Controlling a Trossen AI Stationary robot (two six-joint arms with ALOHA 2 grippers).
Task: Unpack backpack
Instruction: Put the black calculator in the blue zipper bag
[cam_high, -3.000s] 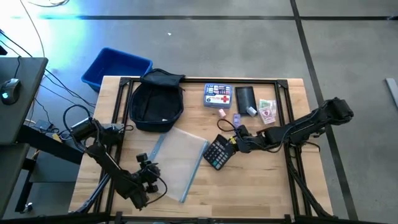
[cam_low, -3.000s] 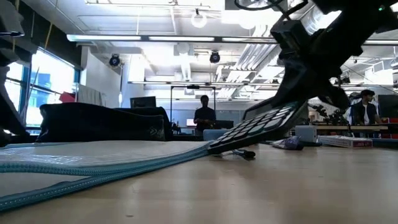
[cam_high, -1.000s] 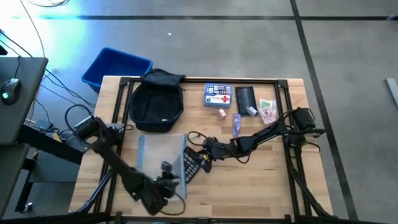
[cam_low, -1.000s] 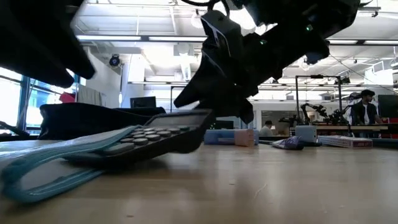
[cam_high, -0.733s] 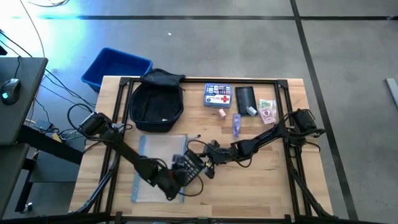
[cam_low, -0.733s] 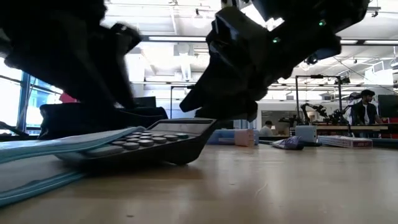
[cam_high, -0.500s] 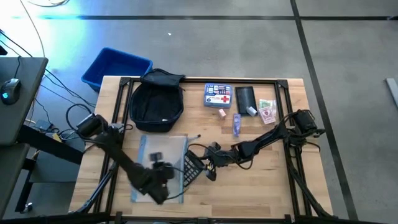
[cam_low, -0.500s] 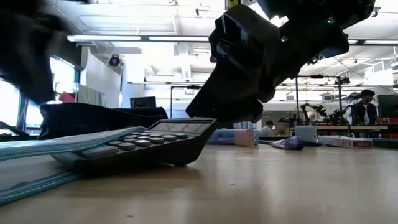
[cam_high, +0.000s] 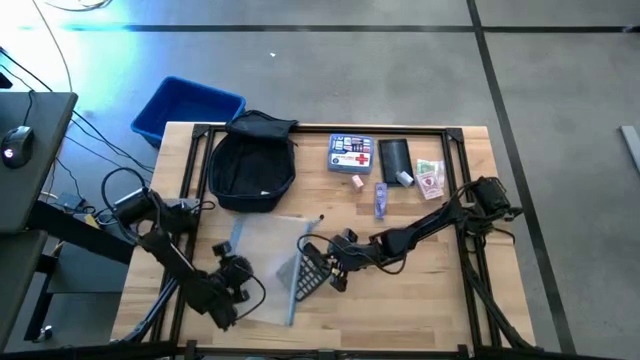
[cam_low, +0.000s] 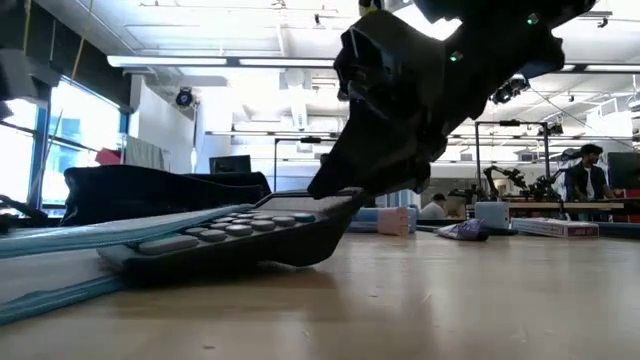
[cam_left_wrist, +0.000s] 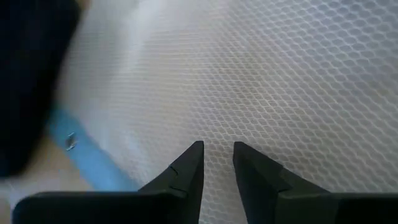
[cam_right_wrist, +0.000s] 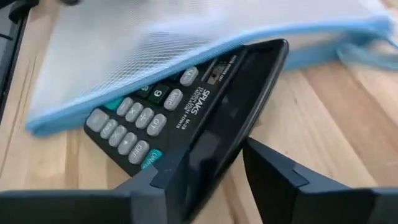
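Observation:
The dark backpack (cam_high: 252, 165) lies at the table's far left, touched by neither gripper. A clear mesh pouch with a blue zipper edge (cam_high: 262, 262) lies in front of it. The pouch's right edge (cam_right_wrist: 205, 37) drapes over the keys of a black calculator (cam_high: 310, 272). My right gripper (cam_high: 335, 262) is closing on that calculator. My left gripper (cam_high: 232, 277) stands over the pouch's left part, pointing down. Its fingers are a narrow gap apart (cam_left_wrist: 217, 162) above the mesh (cam_left_wrist: 280, 74). My right gripper has the calculator's display end (cam_right_wrist: 217, 143) between its two fingers (cam_right_wrist: 155, 180). They come slanting down from the table's right. That end is raised a little (cam_low: 335, 205). The key end (cam_low: 130, 262) rests on the table under the pouch's edge.
A blue bin (cam_high: 187, 108) sits off the far left corner. Along the far right lie a first-aid box (cam_high: 350, 153), a flat black pouch (cam_high: 395, 157), banknotes (cam_high: 429, 180) and small items (cam_high: 380, 197). People stand in the room behind (cam_low: 588, 180).
My left gripper has swung from the pouch's near right part toward the table's left edge, sinking and rolling as it went. The pouch now lies askew, with its right edge farther over the calculator. My right gripper came left before that and has hardly moved since.

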